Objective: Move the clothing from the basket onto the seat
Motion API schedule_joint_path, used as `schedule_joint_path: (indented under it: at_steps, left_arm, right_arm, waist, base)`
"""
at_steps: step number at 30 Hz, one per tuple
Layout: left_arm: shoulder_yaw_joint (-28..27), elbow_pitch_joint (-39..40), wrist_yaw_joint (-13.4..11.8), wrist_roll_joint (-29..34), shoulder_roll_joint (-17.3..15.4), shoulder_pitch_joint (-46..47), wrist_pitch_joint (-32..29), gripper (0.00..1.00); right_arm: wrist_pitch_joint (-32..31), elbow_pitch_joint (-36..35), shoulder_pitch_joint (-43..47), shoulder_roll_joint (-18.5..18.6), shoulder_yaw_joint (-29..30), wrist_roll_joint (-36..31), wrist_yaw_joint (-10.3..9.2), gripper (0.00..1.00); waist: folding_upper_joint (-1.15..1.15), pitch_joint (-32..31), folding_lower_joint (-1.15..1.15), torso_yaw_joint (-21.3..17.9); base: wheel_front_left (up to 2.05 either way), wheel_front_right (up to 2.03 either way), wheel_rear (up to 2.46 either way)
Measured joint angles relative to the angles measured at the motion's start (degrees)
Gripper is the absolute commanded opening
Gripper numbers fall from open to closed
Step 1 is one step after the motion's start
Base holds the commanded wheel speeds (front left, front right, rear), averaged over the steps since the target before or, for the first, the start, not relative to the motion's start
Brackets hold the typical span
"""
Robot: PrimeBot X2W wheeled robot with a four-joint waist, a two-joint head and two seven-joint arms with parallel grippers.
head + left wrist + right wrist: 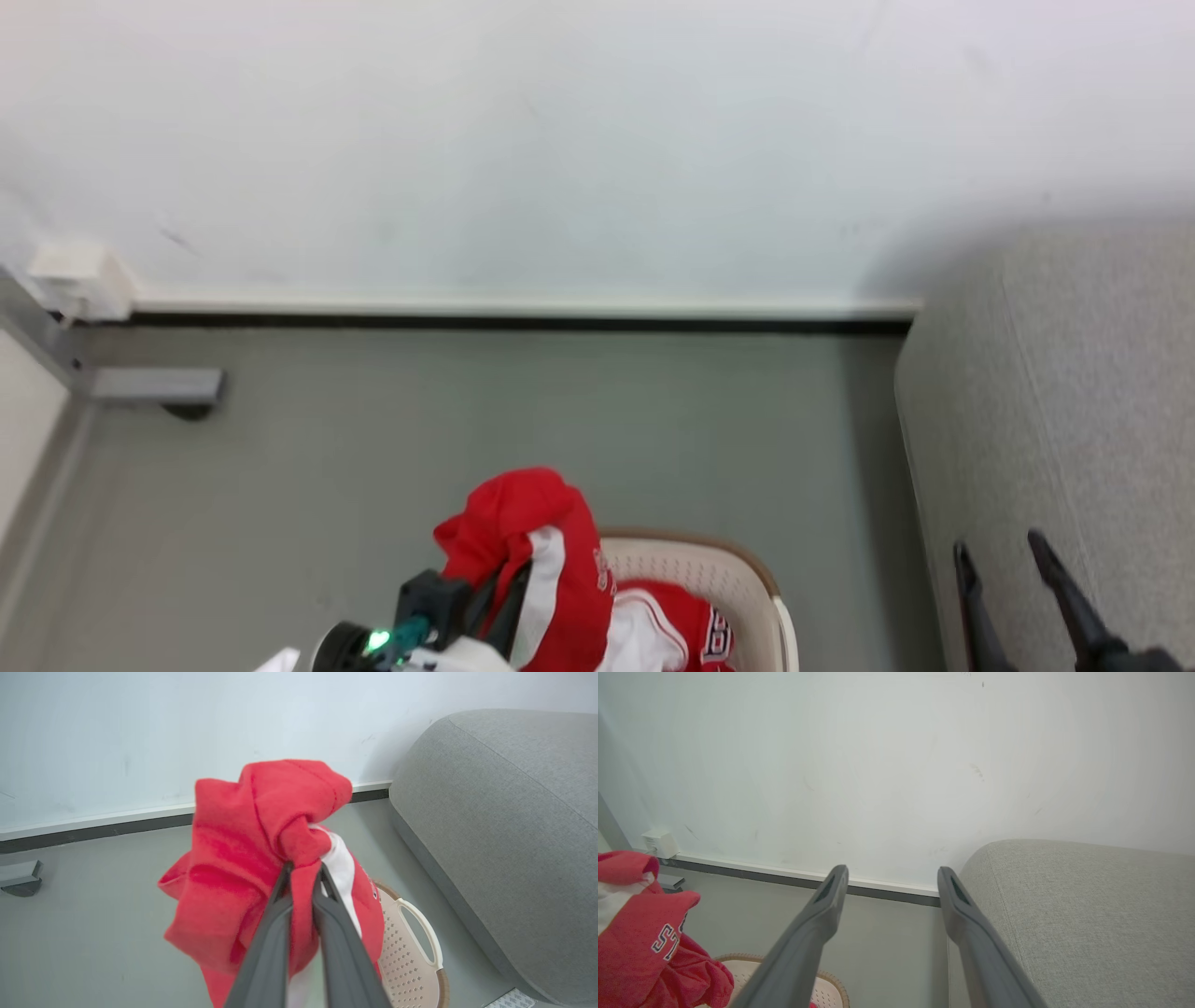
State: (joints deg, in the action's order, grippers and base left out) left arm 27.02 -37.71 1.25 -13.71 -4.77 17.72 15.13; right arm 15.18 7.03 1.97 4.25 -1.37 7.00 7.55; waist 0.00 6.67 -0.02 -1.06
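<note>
My left gripper [303, 870] is shut on a bunch of red clothing [252, 858] with a white stripe, lifted above the basket [411, 952]. In the head view that red clothing [523, 541] hangs at the bottom centre over the cream basket [709, 569], where more red and white clothing [667, 625] lies inside. The grey seat [1055, 420] stands to the right of the basket. My right gripper [1004, 560] is open with nothing between its fingers, in front of the seat [1087, 914]. The right wrist view shows the lifted clothing [640, 933] at the left edge.
A pale wall with a white and dark skirting [523, 313] runs behind the grey floor [467, 429]. A grey metal foot [154, 387] and a small white box [79, 275] sit at the far left. Open floor lies between basket and wall.
</note>
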Motion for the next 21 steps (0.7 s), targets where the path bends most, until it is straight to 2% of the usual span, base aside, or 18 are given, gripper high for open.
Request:
schedule_joint_path:
  at_steps: [13, 21]
  left_arm:
    - [-5.4, 10.8, -2.8, 0.6, -3.5, -7.8, 0.0, 0.0]
    - [-8.1, 14.7, -2.5, 0.6, -5.1, -10.0, 0.0, 0.0]
  right_arm:
    - [0.0, 2.9, 6.0, 0.9, 0.2, 0.3, 0.01, 1.0]
    - [0.0, 3.9, 6.6, 1.3, 0.3, 0.6, 0.0, 1.0]
  waist:
    - [0.0, -9.9, 0.01, 4.4]
    - [0.0, -12.1, 0.02, 5.3]
  base:
    - [0.0, 0.0, 0.0]
    - [0.0, 0.0, 0.0]
